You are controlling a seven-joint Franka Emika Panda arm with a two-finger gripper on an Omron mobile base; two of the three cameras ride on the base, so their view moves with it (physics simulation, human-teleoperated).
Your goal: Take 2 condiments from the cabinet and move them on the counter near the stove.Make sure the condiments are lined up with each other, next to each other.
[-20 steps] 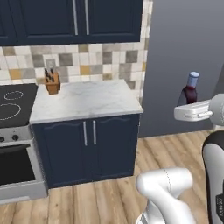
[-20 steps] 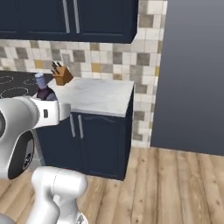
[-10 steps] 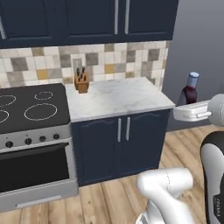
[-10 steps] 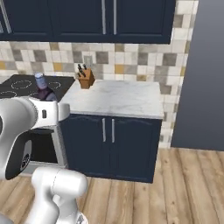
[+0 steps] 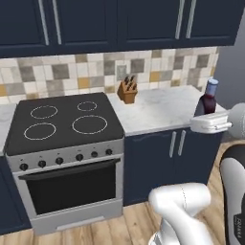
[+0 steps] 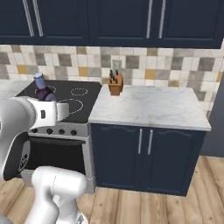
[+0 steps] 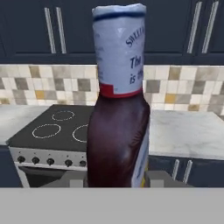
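Note:
My gripper (image 7: 117,180) is shut on a condiment, a dark maroon bottle (image 7: 118,127) with a pale label and blue-grey cap, held upright. From the left base view the bottle (image 5: 209,98) stands above my white hand (image 5: 210,123), off the right end of the counter (image 5: 162,107). In the right base view the same bottle (image 6: 42,89) sits in front of the stove (image 6: 70,98). The black stove (image 5: 62,122) with white rings lies left of the marble counter (image 6: 148,107). The cabinet is in view.
A wooden knife block (image 5: 127,90) stands at the counter's back left corner by the stove. Navy door cabinets (image 5: 119,24) hang above the tiled backsplash. Navy base units (image 6: 144,153) and the oven front (image 5: 72,186) sit below.
The whole picture has slid right as the base drove left, bringing the full stove into view. The bottle stays held in my gripper the same way.

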